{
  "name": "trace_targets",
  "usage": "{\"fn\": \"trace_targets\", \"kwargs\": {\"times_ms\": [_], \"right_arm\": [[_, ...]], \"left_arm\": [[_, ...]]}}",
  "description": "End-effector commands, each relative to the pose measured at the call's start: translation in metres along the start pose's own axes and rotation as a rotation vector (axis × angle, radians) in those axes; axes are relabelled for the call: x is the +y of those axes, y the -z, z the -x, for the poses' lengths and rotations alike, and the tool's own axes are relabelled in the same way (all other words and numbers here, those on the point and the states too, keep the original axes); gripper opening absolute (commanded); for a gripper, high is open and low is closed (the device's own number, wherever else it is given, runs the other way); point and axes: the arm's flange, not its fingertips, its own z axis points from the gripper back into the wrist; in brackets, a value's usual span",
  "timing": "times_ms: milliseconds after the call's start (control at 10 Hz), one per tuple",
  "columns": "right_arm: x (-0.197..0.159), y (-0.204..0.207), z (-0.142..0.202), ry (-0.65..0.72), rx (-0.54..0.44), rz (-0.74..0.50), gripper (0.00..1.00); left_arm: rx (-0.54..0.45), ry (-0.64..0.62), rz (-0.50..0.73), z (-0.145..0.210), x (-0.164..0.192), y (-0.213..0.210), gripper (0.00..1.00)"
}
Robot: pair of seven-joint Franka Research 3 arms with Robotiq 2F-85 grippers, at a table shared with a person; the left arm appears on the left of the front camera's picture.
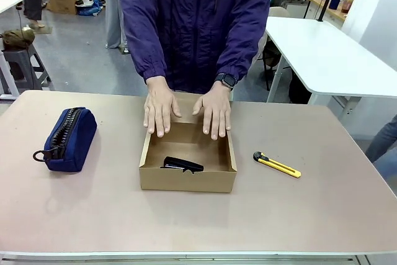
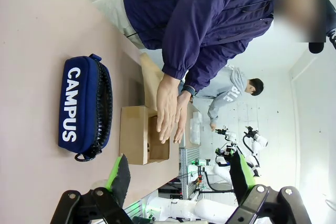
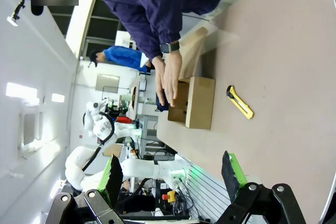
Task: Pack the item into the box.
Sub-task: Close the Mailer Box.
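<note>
Both grippers, left (image 2: 178, 163) and right (image 3: 170, 166), hang wide open, holding nothing. Item (image 1: 182, 165) already lies inside the box (image 1: 186, 183), near the front wall, so packing looks done. Person's hands (image 1: 160, 108) hover over its far part. You'd likely just stay clear for the closing.

grey floor (image 1: 77, 66), white table (image 1: 322, 54), white wall (image 1: 379, 10)
</note>
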Motion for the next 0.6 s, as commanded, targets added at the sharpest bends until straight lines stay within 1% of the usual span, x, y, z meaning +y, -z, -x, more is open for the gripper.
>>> {"fn": "trace_targets", "kwargs": {"times_ms": [0,300,400,500], "right_arm": [[0.003,0.002,0.002,-0.002,-0.006,-0.015,1.0],[0.0,0.0,0.0,0.0,0.0,0.0,1.0],[-0.004,0.009,-0.003,-0.001,-0.001,0.007,1.0],[0.0,0.025,-0.011,-0.022,-0.007,0.032,1.0]], "left_arm": [[-0.007,0.021,0.019,0.0,0.0,0.0,1.0],[-0.007,0.021,0.019,0.0,0.0,0.0,1.0],[0.0,0.0,0.0,0.0,0.0,0.0,1.0],[0.074,0.02,0.021,0.0,-0.008,0.026,1.0]]}}
